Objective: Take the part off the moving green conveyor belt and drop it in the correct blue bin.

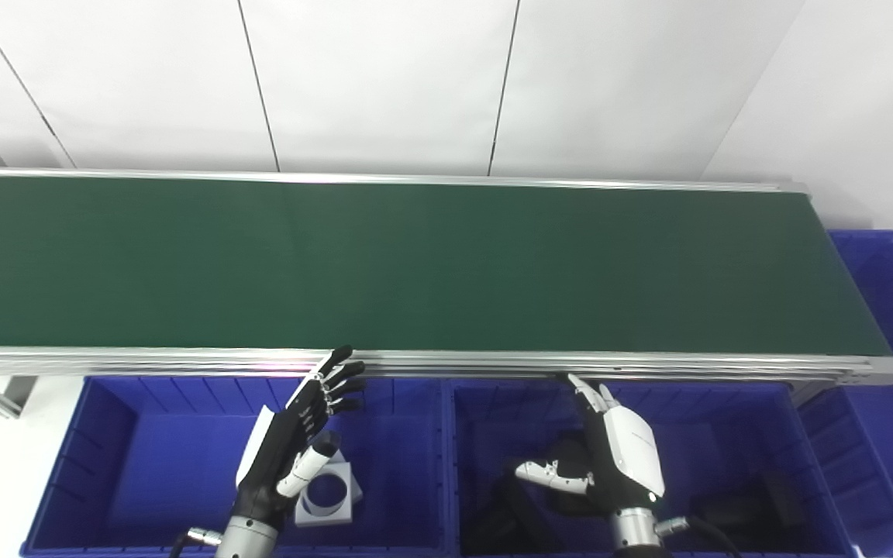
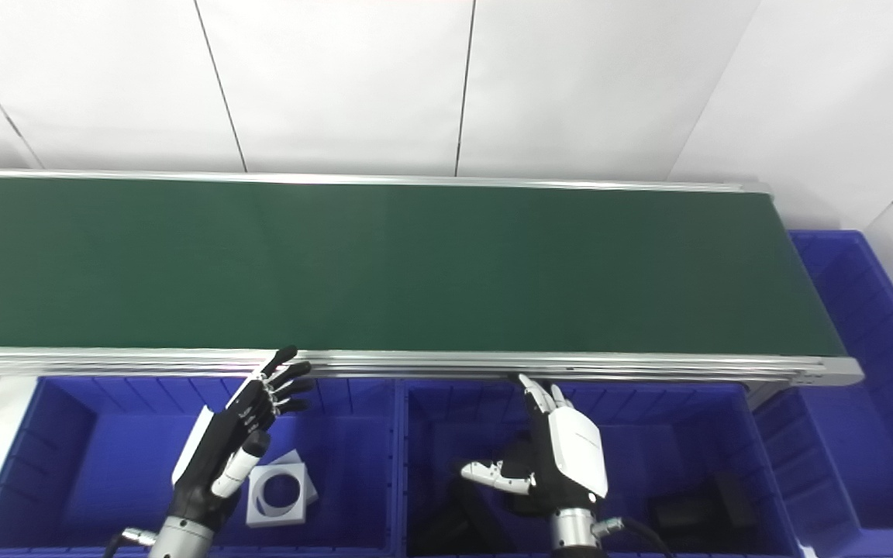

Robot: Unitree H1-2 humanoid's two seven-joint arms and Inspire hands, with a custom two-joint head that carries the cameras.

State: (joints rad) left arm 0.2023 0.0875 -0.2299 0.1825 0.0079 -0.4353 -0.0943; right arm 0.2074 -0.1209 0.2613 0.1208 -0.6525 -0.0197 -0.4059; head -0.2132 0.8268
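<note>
The green conveyor belt (image 1: pixel 415 263) runs across the view and no part shows on it. My left hand (image 1: pixel 303 422) is open, fingers spread, held above the left blue bin (image 1: pixel 129 465) just below the belt's front rail. A white square part with a round hole (image 1: pixel 328 494) lies in that bin beside the hand. My right hand (image 1: pixel 613 453) is open above the middle blue bin (image 1: pixel 725 434), fingers toward the rail. Black parts (image 1: pixel 508 504) lie in that bin under the hand.
A third blue bin (image 1: pixel 892 310) stands at the belt's right end. The belt's aluminium front rail (image 1: pixel 493 360) runs just beyond both hands. A white wall stands behind the belt.
</note>
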